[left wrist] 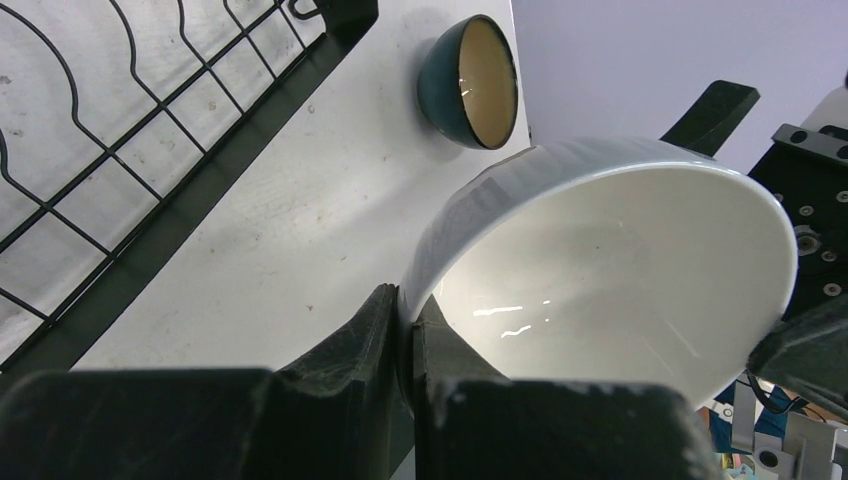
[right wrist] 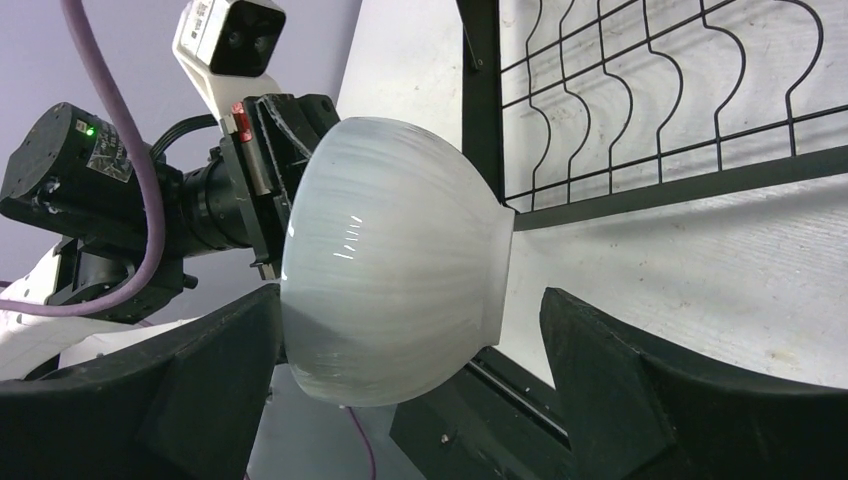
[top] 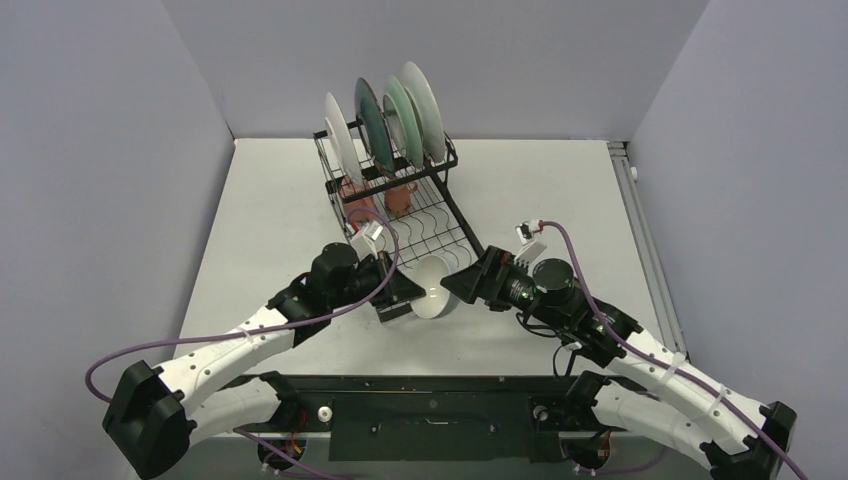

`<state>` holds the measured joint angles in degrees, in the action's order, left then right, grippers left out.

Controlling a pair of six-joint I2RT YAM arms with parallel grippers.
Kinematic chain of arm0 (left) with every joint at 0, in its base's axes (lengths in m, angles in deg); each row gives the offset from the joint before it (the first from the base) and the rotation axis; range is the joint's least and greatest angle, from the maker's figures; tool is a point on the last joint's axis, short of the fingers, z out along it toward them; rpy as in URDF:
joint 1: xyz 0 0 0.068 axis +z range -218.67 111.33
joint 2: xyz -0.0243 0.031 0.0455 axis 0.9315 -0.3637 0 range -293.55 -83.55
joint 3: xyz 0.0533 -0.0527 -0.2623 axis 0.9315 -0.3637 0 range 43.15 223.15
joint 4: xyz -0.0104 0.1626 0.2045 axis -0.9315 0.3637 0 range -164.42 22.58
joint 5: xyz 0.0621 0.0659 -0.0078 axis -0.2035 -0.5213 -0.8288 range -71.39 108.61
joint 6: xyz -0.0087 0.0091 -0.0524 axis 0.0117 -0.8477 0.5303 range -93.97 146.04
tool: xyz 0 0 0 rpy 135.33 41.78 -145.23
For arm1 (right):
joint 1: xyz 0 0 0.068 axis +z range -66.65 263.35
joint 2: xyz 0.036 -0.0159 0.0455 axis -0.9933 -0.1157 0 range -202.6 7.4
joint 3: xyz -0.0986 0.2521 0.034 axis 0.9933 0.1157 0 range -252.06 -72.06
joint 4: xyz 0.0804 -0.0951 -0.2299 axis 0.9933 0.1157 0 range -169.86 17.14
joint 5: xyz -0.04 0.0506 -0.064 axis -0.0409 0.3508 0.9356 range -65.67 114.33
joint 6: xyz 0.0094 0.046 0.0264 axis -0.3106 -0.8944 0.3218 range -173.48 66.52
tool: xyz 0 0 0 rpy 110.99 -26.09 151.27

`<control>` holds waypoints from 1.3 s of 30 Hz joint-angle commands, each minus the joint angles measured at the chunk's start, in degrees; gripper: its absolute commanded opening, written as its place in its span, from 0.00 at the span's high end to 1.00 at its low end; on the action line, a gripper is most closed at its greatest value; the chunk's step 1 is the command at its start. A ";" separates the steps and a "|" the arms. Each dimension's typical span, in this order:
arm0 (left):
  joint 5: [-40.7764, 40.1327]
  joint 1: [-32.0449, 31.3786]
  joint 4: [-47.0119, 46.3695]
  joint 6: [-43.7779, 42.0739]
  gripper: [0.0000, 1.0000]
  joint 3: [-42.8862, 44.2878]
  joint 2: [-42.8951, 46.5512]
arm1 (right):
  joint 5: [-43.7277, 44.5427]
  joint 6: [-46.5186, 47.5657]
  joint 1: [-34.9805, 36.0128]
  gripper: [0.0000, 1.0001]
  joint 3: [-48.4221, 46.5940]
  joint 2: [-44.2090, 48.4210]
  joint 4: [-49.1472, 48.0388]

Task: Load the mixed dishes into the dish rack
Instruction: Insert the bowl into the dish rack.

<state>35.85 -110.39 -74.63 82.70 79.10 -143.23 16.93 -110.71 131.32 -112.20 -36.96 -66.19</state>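
Note:
My left gripper (top: 405, 290) is shut on the rim of the white bowl (top: 432, 285), holding it tilted above the table by the dish rack's (top: 440, 215) near corner. The left wrist view shows the fingertips (left wrist: 408, 305) pinching the bowl's wall (left wrist: 600, 270). My right gripper (top: 462, 283) is open; in its wrist view the bowl's outside (right wrist: 390, 260) sits between its spread fingers (right wrist: 410, 340). Several plates (top: 385, 120) stand in the upper slots, with two pink mugs (top: 400, 198) beneath. The dark bowl (left wrist: 470, 80) stands upright on the table.
The rack's flat wire tray (left wrist: 150, 160) lies left of the held bowl and shows in the right wrist view (right wrist: 650, 120) too. The left arm's wrist and camera (right wrist: 230, 40) are close behind the bowl. Grey walls enclose the table on three sides.

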 commanded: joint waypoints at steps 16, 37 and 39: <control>1.72 0.84 -7.30 1.45 1.00 0.86 2.78 | 4.51 -2.58 3.54 0.21 -3.73 -3.44 -3.06; 1.58 0.93 -6.74 0.90 1.00 1.32 2.38 | 7.22 -2.22 6.24 0.33 -6.40 -6.46 0.55; 1.71 0.93 -6.78 0.99 1.00 1.28 2.30 | 8.53 -2.35 6.24 0.41 -6.58 -6.53 0.72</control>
<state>36.06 -109.80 -74.56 82.85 79.10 -142.48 23.25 -112.70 136.83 -115.92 -43.14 -64.73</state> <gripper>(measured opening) 0.038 0.668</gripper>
